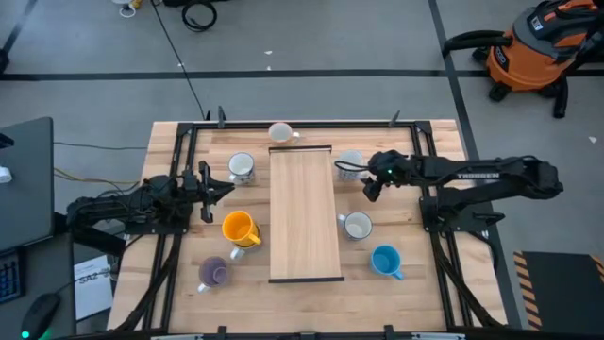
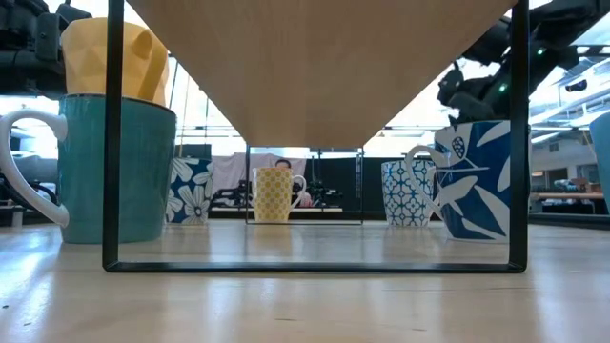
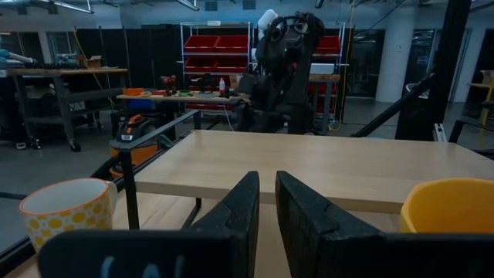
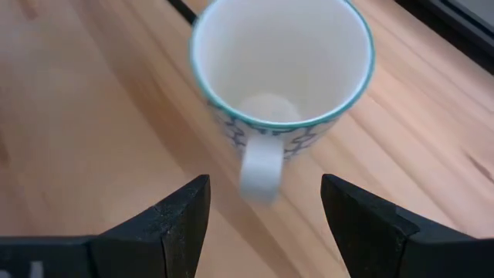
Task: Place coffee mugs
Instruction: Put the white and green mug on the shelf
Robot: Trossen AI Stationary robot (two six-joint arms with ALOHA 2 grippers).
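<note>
Mugs ring the raised wooden shelf (image 1: 305, 213) on your surface (image 1: 434, 283); none sits on it yet. Right gripper (image 4: 262, 202) hangs over the blue-patterned white mug (image 4: 282, 73) just beside the shelf's far right side, jaws spread wide either side of its handle (image 4: 261, 167), nothing held. You're at the approach-to-grasp step on that mug. Next move, by my read: drop lower, centre on the handle or rim, then close; it looks slightly off-centre. Left gripper (image 3: 265, 202) waits beside the yellow-orange mug (image 1: 240, 229), jaws nearly together, empty. Yellow-dotted mug (image 3: 66, 211) stands near it.
</note>
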